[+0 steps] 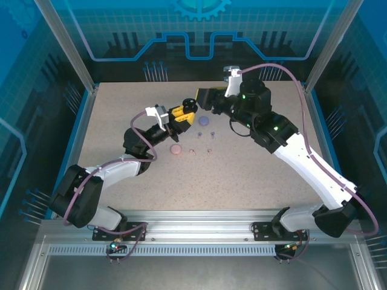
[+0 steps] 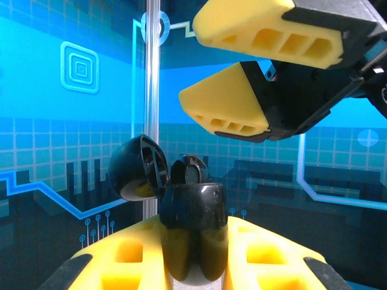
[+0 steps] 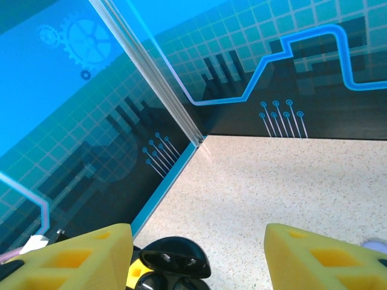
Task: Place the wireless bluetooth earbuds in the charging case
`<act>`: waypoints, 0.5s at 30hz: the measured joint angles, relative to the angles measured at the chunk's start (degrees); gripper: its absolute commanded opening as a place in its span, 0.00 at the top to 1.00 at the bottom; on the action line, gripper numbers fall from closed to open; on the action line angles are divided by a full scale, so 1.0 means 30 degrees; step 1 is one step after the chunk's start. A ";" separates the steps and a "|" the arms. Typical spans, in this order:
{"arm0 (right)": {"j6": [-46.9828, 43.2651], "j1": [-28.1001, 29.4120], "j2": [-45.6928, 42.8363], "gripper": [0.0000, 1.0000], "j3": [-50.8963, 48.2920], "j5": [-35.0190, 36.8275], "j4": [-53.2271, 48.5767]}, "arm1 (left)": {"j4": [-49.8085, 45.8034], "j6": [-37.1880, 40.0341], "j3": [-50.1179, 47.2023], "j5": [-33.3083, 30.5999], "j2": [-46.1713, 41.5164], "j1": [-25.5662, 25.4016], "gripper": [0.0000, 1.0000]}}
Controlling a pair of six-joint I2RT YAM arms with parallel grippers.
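Observation:
My left gripper [image 2: 193, 248] is shut on a glossy black charging case [image 2: 193, 208] and holds it upright above the table, its lid [image 2: 138, 168] swung open to the left. A dark rounded earbud [image 2: 192, 171] sits in the case's mouth. My right gripper [image 2: 190, 63] hovers just above and beyond the case, jaws open with nothing between them. In the right wrist view the open lid [image 3: 172, 260] lies below that gripper [image 3: 198, 238]. From above, the held case [image 1: 189, 107] is at the table's middle back. Tiny earbuds [image 1: 208, 151] [image 1: 213, 134] lie on the table.
A round purple case [image 1: 204, 121] and a round pink case [image 1: 176, 149] rest on the speckled table [image 1: 254, 175] just in front of the grippers. Glass walls with a metal post [image 2: 151, 103] enclose the back. Open tabletop stretches right and toward the front.

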 measured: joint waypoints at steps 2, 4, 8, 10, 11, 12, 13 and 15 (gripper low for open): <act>-0.0007 -0.0328 0.0342 0.40 0.0619 -0.0226 -0.0554 | 0.0000 0.0000 -0.0007 0.0015 0.0000 0.0000 1.00; -0.0022 -0.0583 0.0991 0.40 0.1464 -0.0423 -0.1115 | 0.0007 0.0000 -0.0036 0.0066 0.0000 0.0000 1.00; -0.0182 -0.1027 0.2827 0.41 0.3424 -0.0954 -0.2324 | 0.0102 -0.0007 -0.0109 0.0437 0.0117 0.0000 1.00; -0.0321 -0.1224 0.3876 0.43 0.4481 -0.1195 -0.3016 | 0.0131 -0.0007 -0.0109 0.0656 0.0284 0.0000 1.00; -0.0415 -0.1297 0.4328 0.45 0.4903 -0.1311 -0.3322 | 0.0131 -0.0007 -0.0109 0.0743 0.0350 0.0000 1.00; -0.0495 -0.1406 0.4874 0.50 0.5421 -0.1508 -0.3774 | 0.0131 -0.0007 -0.0109 0.0860 0.0423 0.0000 1.00; -0.0546 -0.1508 0.5362 0.54 0.5909 -0.1654 -0.4160 | 0.0138 -0.0007 -0.0109 0.0882 0.0474 0.0000 1.00; -0.0729 -0.1647 0.6193 0.61 0.6688 -0.2004 -0.4794 | 0.0138 -0.0007 -0.0109 0.1020 0.0605 0.0000 1.00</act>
